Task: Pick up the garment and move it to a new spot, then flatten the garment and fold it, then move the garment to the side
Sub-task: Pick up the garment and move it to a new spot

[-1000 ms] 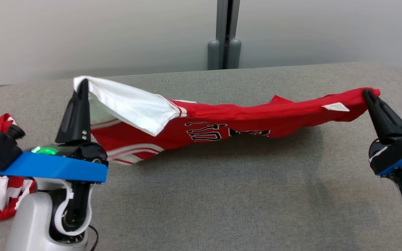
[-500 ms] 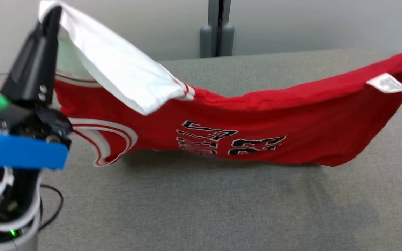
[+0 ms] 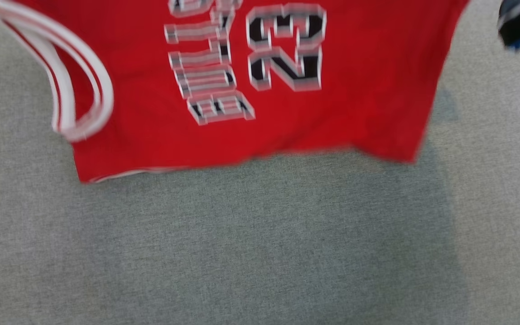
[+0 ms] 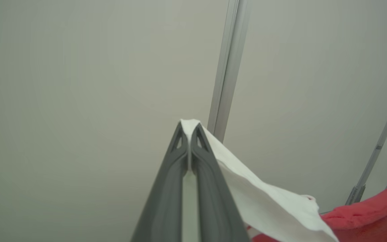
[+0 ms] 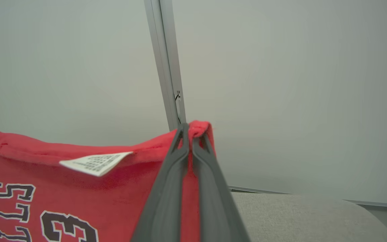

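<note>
- The left pincer (image 4: 189, 126) is closed tight on a white fold of the garment (image 3: 260, 117). The cloth is pinched at the very tips, mid-frame in the left wrist view.
- The right pincer (image 5: 190, 129) is likewise clamped on a red edge of it. A small white label (image 5: 94, 163) sticks out just left of the fingers in the right wrist view.
- In the head view (badly blurred) the garment hangs as a broad red sheet across the upper part of the frame. Lettering and a number sit at upper centre, and a white-trimmed armhole (image 3: 79, 90) at upper left.
- The grey table (image 3: 260, 248) takes the lower half, with a shadow below the hanging hem. The hem looks clear of the table, though I cannot tell for certain.
- Step in hand, as I judge it: picking up and moving. The garment is held up between both pincers, and flattening and folding are not yet begun.
- The next move calls for carrying both pincers together at even height and spacing. They would then lower so the hem meets the table first and the rest lays out flat rather than bunching.
</note>
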